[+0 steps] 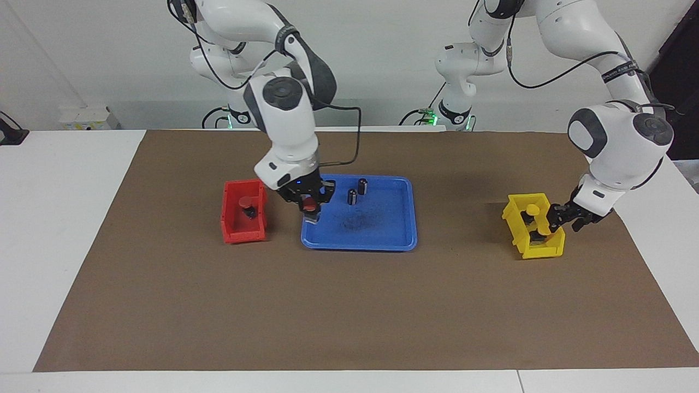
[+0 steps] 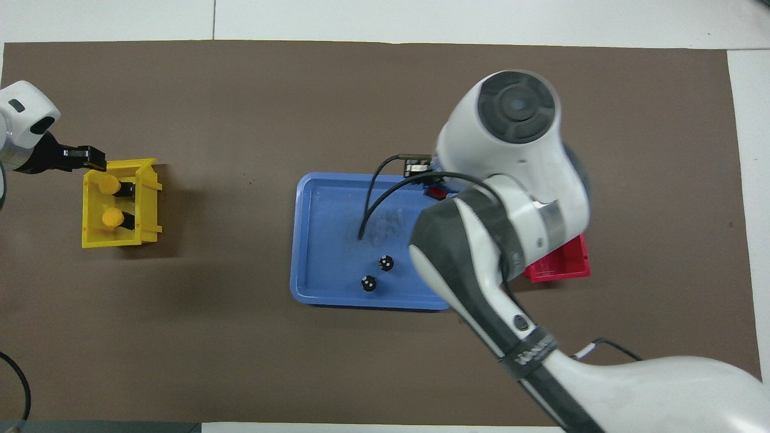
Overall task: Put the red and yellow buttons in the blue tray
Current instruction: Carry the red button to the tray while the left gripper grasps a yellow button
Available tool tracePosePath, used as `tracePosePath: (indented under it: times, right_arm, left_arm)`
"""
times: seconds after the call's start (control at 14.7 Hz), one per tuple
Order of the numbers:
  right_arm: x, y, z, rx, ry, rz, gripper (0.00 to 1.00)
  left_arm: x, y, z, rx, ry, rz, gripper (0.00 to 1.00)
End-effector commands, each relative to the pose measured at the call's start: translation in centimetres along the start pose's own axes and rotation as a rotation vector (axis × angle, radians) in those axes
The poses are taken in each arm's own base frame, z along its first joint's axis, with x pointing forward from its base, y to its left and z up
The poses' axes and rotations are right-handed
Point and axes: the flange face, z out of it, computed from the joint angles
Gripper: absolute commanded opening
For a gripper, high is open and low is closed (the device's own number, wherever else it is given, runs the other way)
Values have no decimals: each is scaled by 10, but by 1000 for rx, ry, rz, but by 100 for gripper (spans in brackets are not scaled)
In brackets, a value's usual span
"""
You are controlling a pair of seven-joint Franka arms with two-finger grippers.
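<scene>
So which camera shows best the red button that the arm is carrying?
The facing view: the red button hangs in the right gripper over the blue tray. Overhead, the arm hides nearly all of it; only a red sliver shows.

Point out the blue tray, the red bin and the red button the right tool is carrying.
blue tray [image 1: 382, 240]: facing view, bare floor near rim.
red bin [image 1: 229, 207]: facing view, side wall.
carried red button [image 1: 309, 205]: facing view, its cap.
</scene>
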Motion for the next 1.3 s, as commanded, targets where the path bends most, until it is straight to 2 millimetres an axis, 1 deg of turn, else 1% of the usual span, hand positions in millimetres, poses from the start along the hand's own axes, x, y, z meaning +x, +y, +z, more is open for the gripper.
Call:
tracePosePath:
  times: [0.0, 0.07, 0.14, 0.34, 0.48, 0.55, 0.61, 0.68, 0.75, 0.82, 0.89, 0.95, 1.02, 1.09, 1.16, 1.23]
  right_arm:
    - [-14, -43, 31, -22, 49, 36, 18]
    - [-22, -51, 42, -30, 51, 26, 19]
    - [-26, -48, 52, -40, 42, 25, 19]
    - [-30, -45, 63, -35, 52, 18, 21]
    - [-35, -44, 73, -24, 61, 17, 22]
    - [-38, -42, 79, -23, 62, 14, 23]
    - [-38, -40, 81, -28, 58, 16, 24]
    - [-39, -40, 81, -29, 58, 14, 29]
    - [-38, -38, 80, -28, 59, 17, 42]
    - [-37, -37, 79, -30, 60, 18, 60]
    - [-35, -36, 77, -36, 55, 22, 71]
    - [-26, -32, 65, -46, 62, 25, 77]
    - [-13, -32, 38, -43, 74, 39, 77]
    - [2, -24, 11, -54, 70, 61, 77]
    - [17, -6, -7, -77, 54, 53, 77]
    - [26, 24, -29, -89, 47, 15, 77]
  left_arm:
    - [-14, 7, 6, -11, 14, -46, 65]
    - [-14, 10, 8, -12, 9, -52, 65]
    - [-16, 11, 11, -13, 3, -54, 65]
    - [-26, 14, 30, -13, 12, -52, 65]
    - [-27, 16, 34, -12, 15, -50, 65]
    - [-28, 16, 36, -13, 11, -58, 56]
    - [-28, 16, 35, -14, 9, -78, 2]
    - [-25, 16, 32, -14, 15, -88, 1]
    - [-18, 16, 25, -19, 14, -92, 1]
    - [-7, 15, 10, -20, 10, -90, 1]
    - [7, 13, -13, -18, -2, -86, 1]
    - [25, 16, -63, -10, 15, -72, 1]
    - [34, 24, -91, -12, 8, -63, 1]
    - [37, 49, -117, -14, -15, -46, 1]
    - [36, 95, -125, -15, -48, -76, 1]
    - [33, 145, -127, -13, -44, -145, 1]
